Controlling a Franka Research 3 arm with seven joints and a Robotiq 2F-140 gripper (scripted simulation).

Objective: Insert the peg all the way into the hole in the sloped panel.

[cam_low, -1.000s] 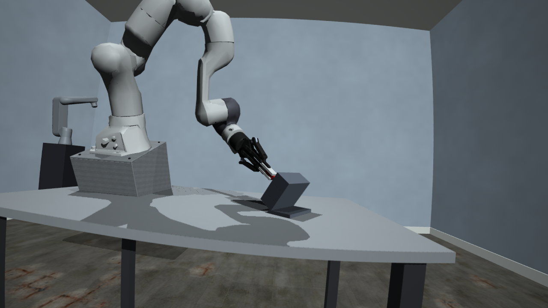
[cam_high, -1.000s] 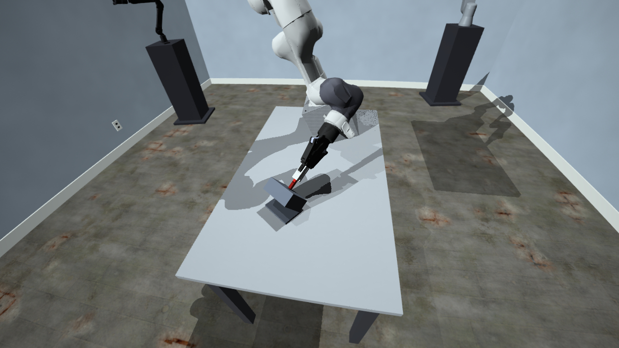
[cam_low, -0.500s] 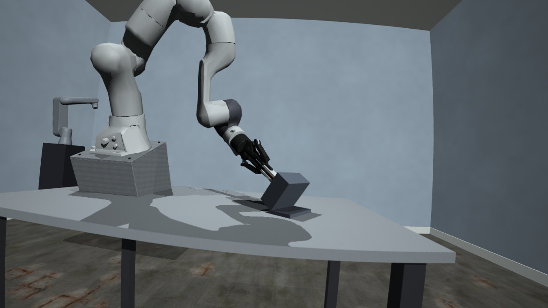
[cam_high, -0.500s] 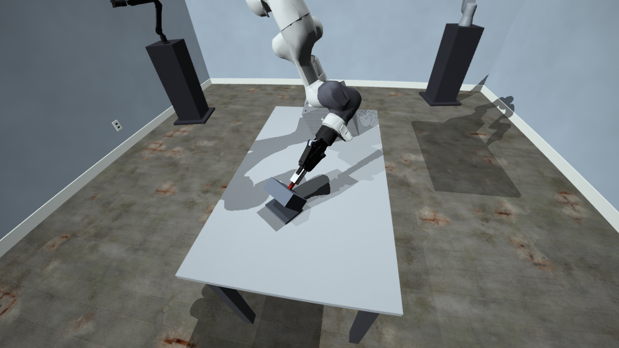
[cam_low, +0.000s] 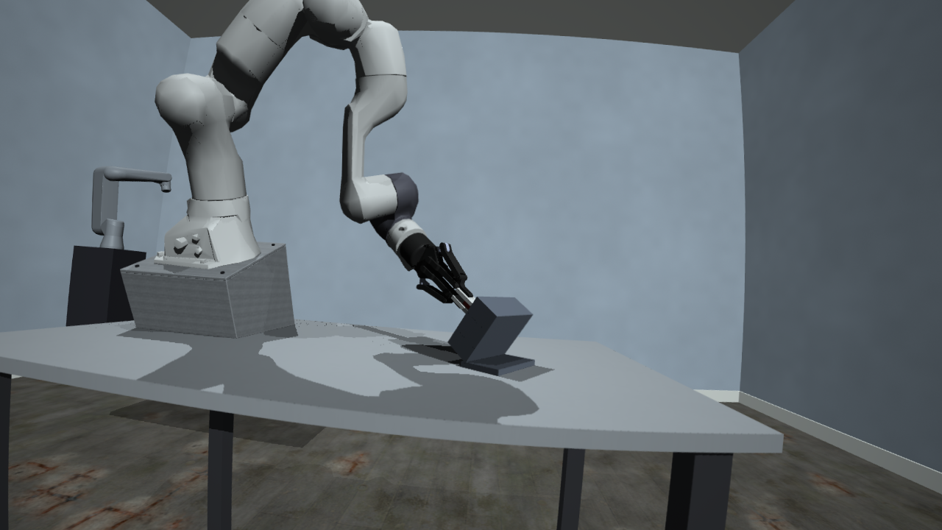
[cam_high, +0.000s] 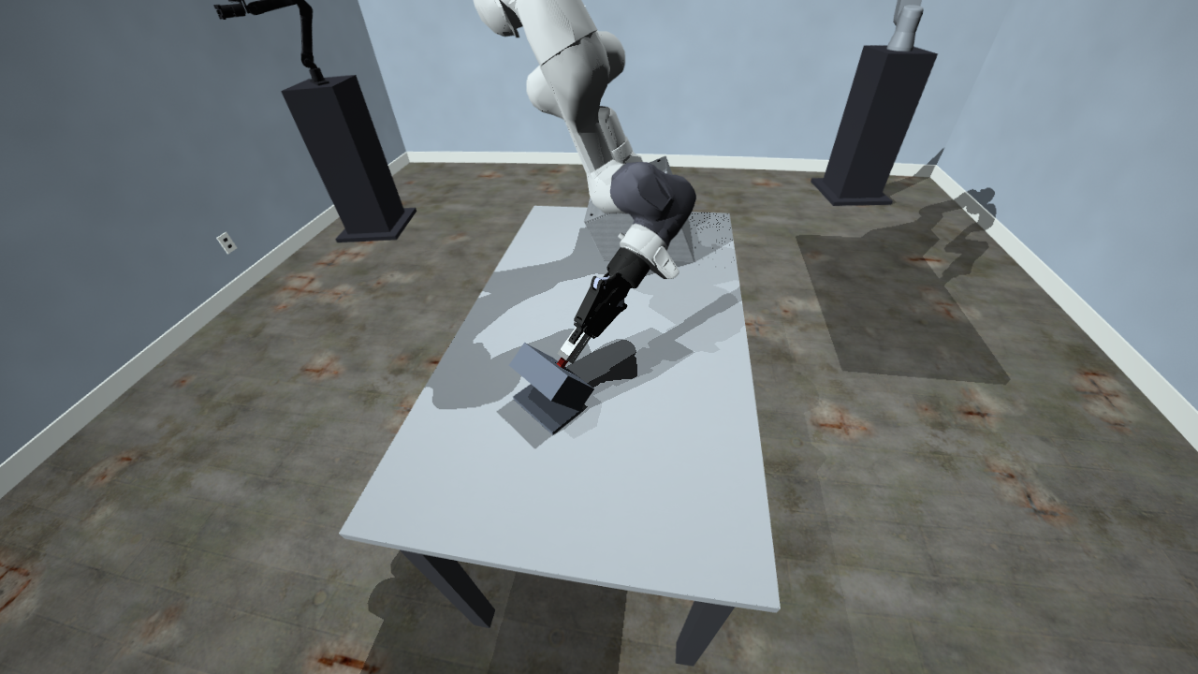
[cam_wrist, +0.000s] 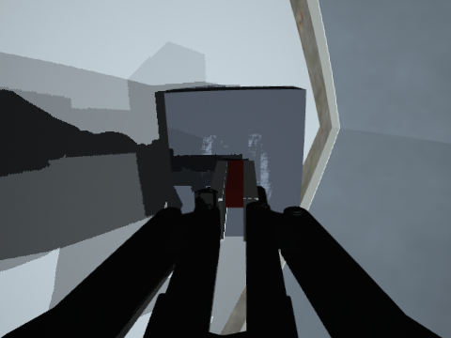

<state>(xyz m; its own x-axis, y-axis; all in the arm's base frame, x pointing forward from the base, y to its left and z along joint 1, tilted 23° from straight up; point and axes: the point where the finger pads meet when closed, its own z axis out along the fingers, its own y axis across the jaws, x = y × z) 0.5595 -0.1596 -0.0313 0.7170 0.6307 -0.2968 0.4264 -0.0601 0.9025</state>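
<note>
One arm (cam_low: pixel 358 132) reaches down from its grey pedestal (cam_low: pixel 269 290) at the far end of the table (cam_low: pixel 592 395), wrist bent so the claw (cam_high: pixel 569 350) points slantwise at the panel (cam_high: pixel 535 365). The claw is clenched on the peg (cam_wrist: pixel 236 184), its fingers nearly together with the red shaft pinched between them. From the wrist view only a short stretch of red shows ahead of the fingertips, and its far end meets the panel's face at the dark opening of the hole (cam_wrist: pixel 194 164); how deep it sits inside I cannot tell. From above, a small spot of red peg (cam_high: pixel 560 360) shows right at the upper edge of the panel, with the fingertips just beside that edge. From the side, the claw (cam_low: pixel 464 299) comes almost up against the top corner of the panel (cam_low: pixel 490 329), and the peg is too small to make out there.

The panel itself is a dark grey wedge block tilted back on a flat foot (cam_low: pixel 507 364), standing near the middle of the table, its sloped face turned toward the arm. Arm shadows lie across the table between pedestal and block. Two dark pillars (cam_high: pixel 347 159) stand on the floor by the far wall, each carrying a small robot arm.
</note>
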